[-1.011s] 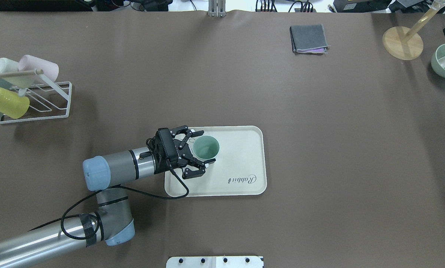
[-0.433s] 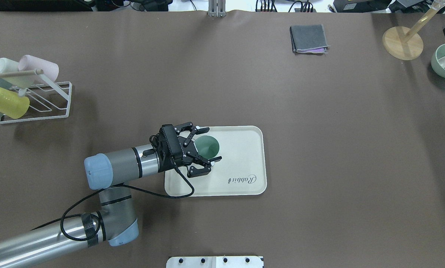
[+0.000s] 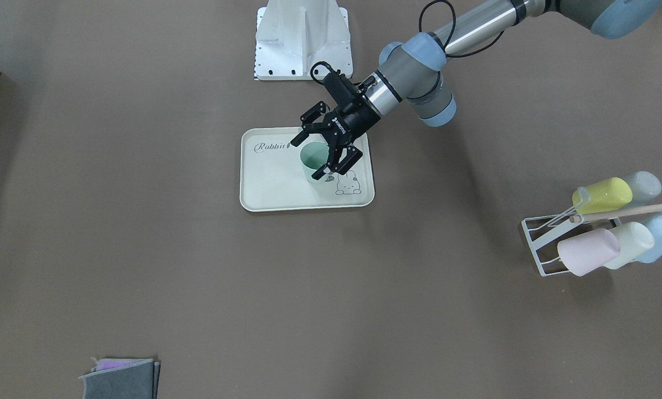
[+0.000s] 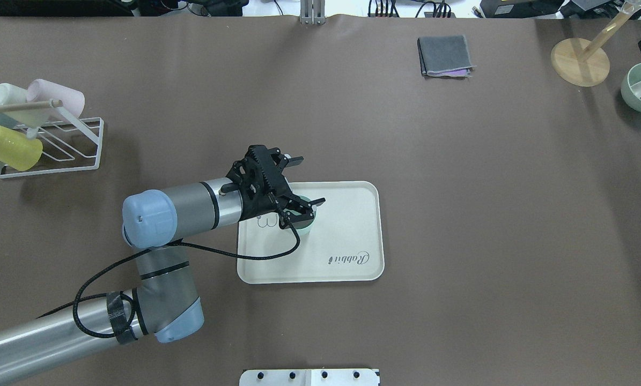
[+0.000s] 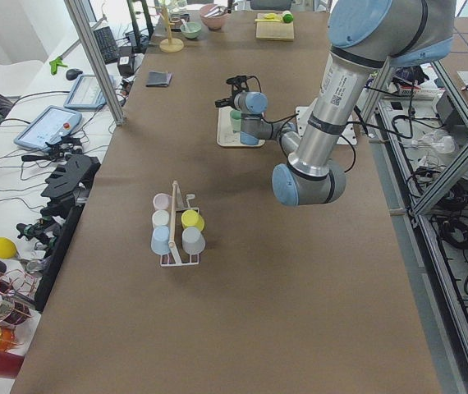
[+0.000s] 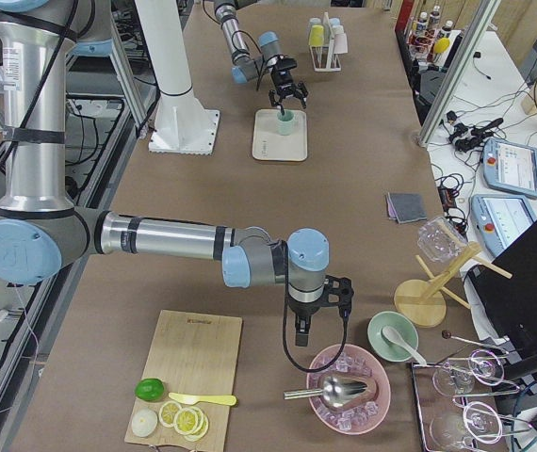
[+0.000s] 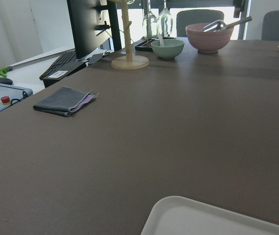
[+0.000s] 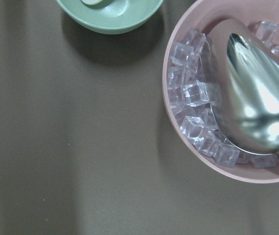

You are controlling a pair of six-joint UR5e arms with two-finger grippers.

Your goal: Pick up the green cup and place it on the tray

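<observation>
The fingers (image 3: 339, 159) of the left gripper (image 3: 307, 159) are spread wide, holding nothing, just over the green cup (image 3: 310, 166). The cup stands upright on the tray (image 3: 275, 183), beside its bunny drawing (image 3: 348, 184), straight below the fingers. I think a vertical lift should clear it. The right gripper (image 6: 303, 328) is far from the tray, and its fingers are wide open.

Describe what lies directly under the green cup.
The green cup stands upright on the cream tray, beside its bunny drawing. The patch beneath its base is covered, so any print there cannot be seen.
</observation>
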